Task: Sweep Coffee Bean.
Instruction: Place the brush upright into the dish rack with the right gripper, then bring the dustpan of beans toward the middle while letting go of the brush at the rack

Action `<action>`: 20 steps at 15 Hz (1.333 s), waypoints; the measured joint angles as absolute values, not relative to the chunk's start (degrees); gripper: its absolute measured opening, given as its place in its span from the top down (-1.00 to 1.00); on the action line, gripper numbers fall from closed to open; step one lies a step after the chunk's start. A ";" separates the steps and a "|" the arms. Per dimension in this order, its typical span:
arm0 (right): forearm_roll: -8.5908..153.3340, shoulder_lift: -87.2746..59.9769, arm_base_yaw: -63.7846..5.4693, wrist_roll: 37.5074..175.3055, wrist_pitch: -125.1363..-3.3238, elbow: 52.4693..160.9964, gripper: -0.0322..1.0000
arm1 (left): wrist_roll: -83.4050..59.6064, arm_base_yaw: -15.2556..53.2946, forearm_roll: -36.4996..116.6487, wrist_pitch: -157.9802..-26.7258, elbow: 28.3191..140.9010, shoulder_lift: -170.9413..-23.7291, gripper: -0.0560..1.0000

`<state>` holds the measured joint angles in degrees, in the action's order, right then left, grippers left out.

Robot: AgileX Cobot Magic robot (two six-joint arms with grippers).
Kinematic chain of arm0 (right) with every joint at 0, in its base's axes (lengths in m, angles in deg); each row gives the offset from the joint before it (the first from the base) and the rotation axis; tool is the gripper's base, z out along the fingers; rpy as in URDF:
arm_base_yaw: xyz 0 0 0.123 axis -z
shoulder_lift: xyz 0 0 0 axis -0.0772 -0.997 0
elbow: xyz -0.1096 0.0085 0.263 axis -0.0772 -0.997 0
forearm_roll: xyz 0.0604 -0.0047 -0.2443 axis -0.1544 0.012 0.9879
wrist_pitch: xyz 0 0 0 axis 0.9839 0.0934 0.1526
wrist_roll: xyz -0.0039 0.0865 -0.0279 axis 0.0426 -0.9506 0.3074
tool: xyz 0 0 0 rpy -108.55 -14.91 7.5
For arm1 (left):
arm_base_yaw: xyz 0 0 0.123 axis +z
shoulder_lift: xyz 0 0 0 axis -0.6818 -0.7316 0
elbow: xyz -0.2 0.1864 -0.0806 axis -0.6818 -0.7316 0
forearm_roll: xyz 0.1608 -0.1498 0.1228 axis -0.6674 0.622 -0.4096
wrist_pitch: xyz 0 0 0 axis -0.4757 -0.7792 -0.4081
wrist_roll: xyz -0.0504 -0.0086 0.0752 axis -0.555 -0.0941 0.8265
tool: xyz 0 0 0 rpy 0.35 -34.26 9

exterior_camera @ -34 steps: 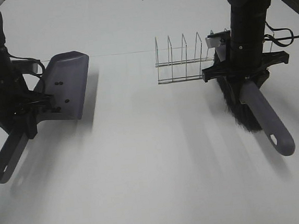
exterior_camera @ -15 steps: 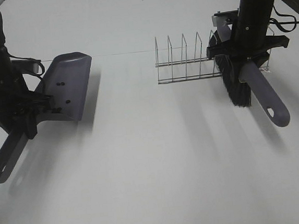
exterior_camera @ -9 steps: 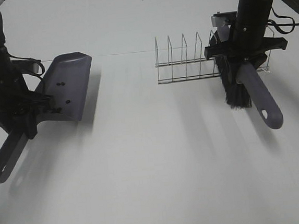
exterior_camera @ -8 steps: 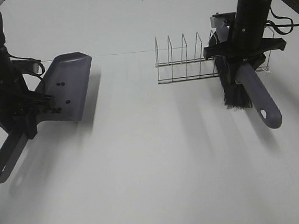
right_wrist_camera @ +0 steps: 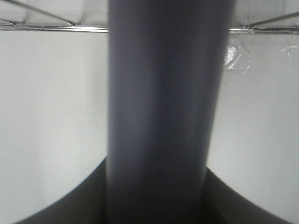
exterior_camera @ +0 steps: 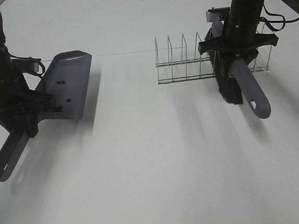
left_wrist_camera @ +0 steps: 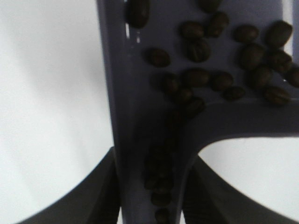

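My left gripper (exterior_camera: 26, 104) is shut on the handle of a grey-purple dustpan (exterior_camera: 69, 82) and holds it tilted at the left of the table. Several coffee beans (exterior_camera: 59, 83) lie in the pan; the left wrist view shows them piled in the pan (left_wrist_camera: 140, 93) and down its handle channel (left_wrist_camera: 196, 49). My right gripper (exterior_camera: 236, 46) is shut on the grey handle of a brush (exterior_camera: 248, 87), held above the table at the right end of a wire rack (exterior_camera: 184, 59). Its black bristles (exterior_camera: 228, 84) hang down. The right wrist view shows only the handle (right_wrist_camera: 161, 112).
The wire rack stands upright on the white table (exterior_camera: 154, 164) at the back right, its wires also showing in the right wrist view (right_wrist_camera: 51, 28). A piece of clear tape (right_wrist_camera: 236, 58) sticks by the rack. Black cables trail behind both arms.
My right gripper has carried the brush up and to the left, toward the rack's right end, and the brush has turned more upright. The left arm and dustpan have barely moved.
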<state>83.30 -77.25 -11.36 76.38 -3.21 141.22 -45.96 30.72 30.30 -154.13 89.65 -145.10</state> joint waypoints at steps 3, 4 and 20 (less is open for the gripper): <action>83.30 -77.48 -11.36 75.98 -3.27 141.68 0.27 | -45.96 30.72 30.30 -154.07 89.65 -145.10 0.27; 83.19 -77.48 -11.36 75.52 -3.27 141.68 0.27 | -45.96 30.72 30.30 -154.07 89.65 -145.10 0.27; 82.62 -61.72 -11.36 77.01 -3.32 141.85 -0.72 | -46.70 30.72 30.30 -154.30 89.65 -145.10 0.27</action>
<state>82.62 -61.72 -11.36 77.01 -3.32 141.85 -46.70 30.72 30.30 -154.30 89.65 -145.10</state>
